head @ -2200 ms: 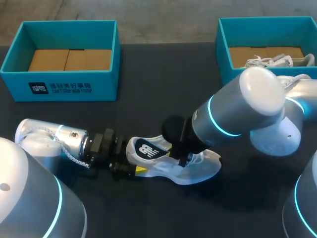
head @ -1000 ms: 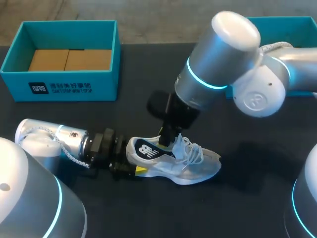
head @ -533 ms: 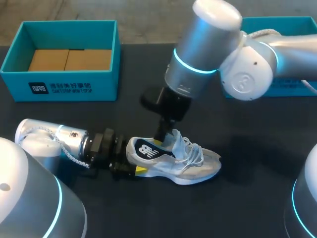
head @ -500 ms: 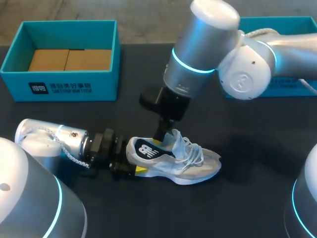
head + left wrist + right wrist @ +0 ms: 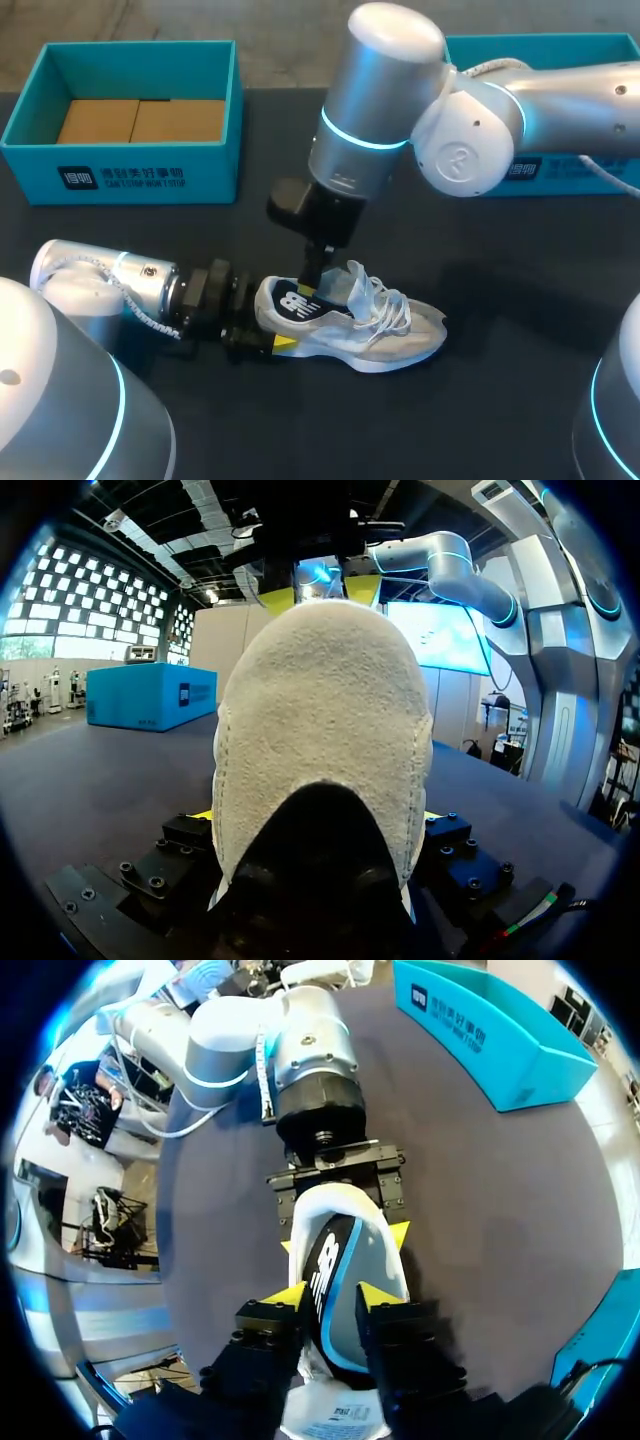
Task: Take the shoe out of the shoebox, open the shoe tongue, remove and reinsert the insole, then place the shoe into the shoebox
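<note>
Nearest, the left gripper is clamped from both sides on the heel of the white mesh lace-up shoe, which lies out of its box on the dark table. The right gripper hangs over the opening astride the black-and-blue foam insole; it does not yet have hold of it. Insole removal is judged in hand, next calling for a firm pinch and steady lift. Beyond, the left teal cardboard shoebox holds brown cardboard; what the right teal shoebox holds is hidden behind the right arm.
</note>
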Tool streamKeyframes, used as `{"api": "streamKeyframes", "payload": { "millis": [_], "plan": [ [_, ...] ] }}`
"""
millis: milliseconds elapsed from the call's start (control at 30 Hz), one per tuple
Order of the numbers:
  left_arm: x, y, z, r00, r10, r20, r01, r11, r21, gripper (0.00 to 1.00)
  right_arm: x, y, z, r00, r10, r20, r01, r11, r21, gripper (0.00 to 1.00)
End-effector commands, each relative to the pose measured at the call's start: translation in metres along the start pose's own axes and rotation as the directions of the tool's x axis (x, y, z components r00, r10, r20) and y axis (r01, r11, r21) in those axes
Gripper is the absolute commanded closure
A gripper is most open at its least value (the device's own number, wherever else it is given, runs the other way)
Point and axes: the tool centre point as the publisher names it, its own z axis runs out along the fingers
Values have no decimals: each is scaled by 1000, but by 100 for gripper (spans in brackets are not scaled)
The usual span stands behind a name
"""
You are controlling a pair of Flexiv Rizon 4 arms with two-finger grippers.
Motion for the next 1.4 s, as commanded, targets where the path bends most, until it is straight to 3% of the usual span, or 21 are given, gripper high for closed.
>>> {"api": "streamKeyframes", "payload": {
  "millis": [33, 100, 400, 1033, 1400],
  "plan": [
    [-4, 4, 2, 1000, -1, 1, 1, 1000, -3, 100, 1, 2, 1, 1000, 5, 2, -5, 1000, 5, 93],
    [-4, 4, 2, 1000, -1, 1, 1, 1000, -3, 100, 2, 2, 1, 1000, 6, 2, -6, 1000, 8, 100],
    [-4, 4, 2, 1000, -1, 1, 1, 1000, -3, 100, 0, 1, -4, 1000, 2, -5, -2, 1000, 7, 100],
    [-4, 4, 2, 1000, -1, 1, 1, 1000, -3, 100, -9, -8, -96, 997, -34, 74, 35, 999, -9, 100],
    [-4, 4, 2, 1000, -1, 1, 1, 1000, -3, 100, -12, -8, -151, 995, -71, 66, 73, 997, -32, 100]
  ]
}}
